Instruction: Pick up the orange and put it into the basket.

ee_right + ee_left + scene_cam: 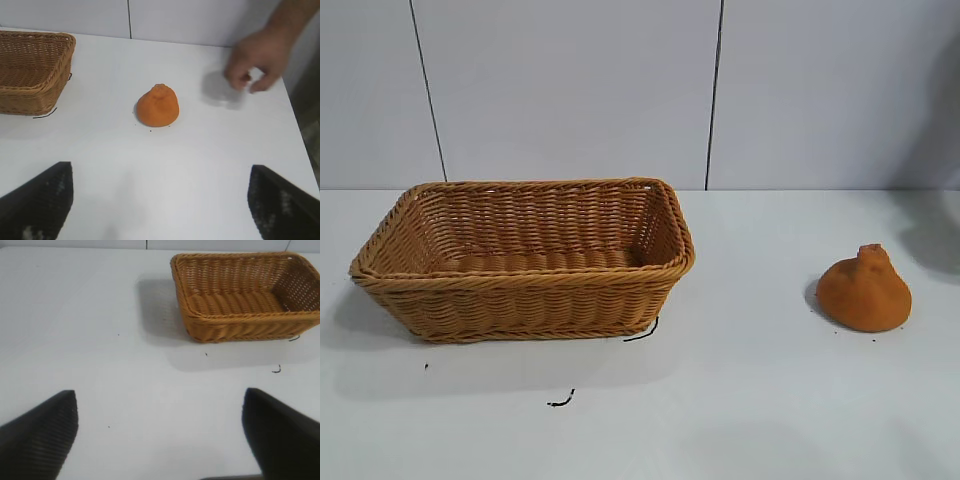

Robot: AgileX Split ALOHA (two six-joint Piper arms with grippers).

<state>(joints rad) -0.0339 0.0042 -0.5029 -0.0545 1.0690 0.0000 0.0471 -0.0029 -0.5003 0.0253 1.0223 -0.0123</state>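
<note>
The orange (864,290), a lumpy orange dome with a knobby neck, sits on the white table at the right; it also shows in the right wrist view (158,106). The tan wicker basket (525,282) stands empty at the left and shows in the left wrist view (240,320) and the right wrist view (30,75). My right gripper (161,175) is open and empty, well short of the orange. My left gripper (160,400) is open and empty over bare table, away from the basket. Neither gripper shows in the exterior view.
A person's hand (255,60) hovers over the table beyond the orange. Small black thread scraps (560,400) lie on the table in front of the basket. A tiled wall stands behind the table.
</note>
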